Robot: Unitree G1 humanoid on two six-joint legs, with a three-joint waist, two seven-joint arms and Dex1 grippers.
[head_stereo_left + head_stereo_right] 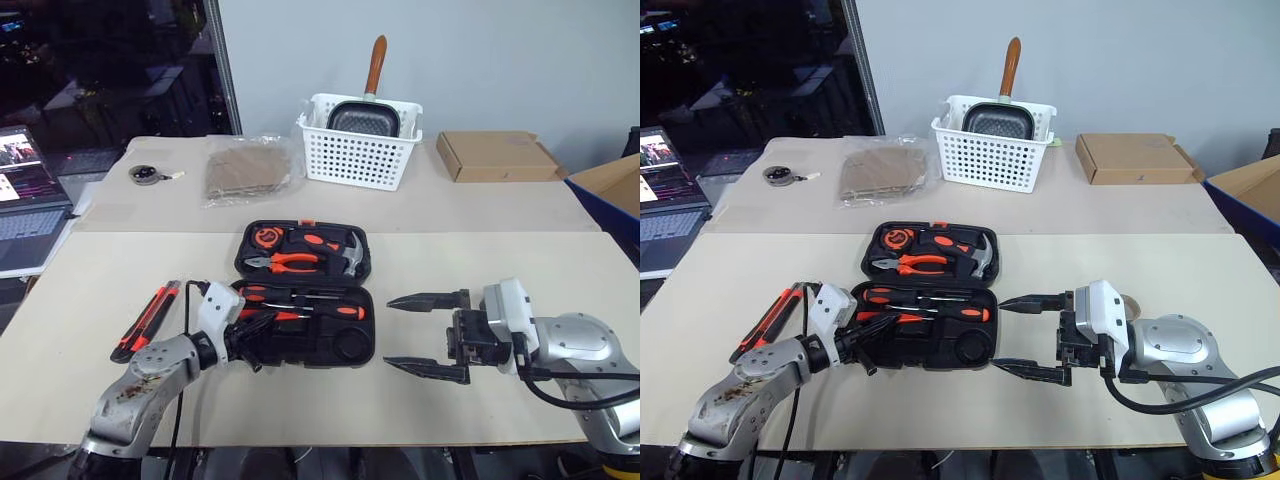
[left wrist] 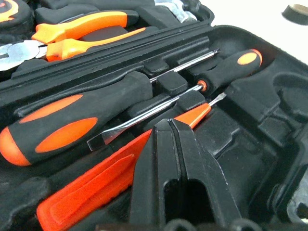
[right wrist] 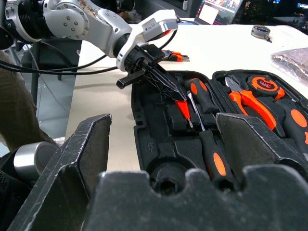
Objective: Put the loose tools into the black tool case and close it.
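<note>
The black tool case [image 1: 305,292] is lying open on the table [image 1: 515,387], both halves flat. The two screwdrivers [image 2: 96,120] are sitting side by side in the near half, and the red stick tool [image 2: 115,180] is lying just beside them in the same half. The pliers [image 1: 285,262] and the hammer [image 1: 345,255] are sitting in the far half. The utility knife [image 1: 145,320] is lying loose on the table, left of the case. The left gripper [image 3: 166,86] is hovering over the near half above the red tool, fingers pressed together with nothing between them. The right gripper [image 1: 428,335] is hanging right of the case, fingers spread wide, holding nothing.
</note>
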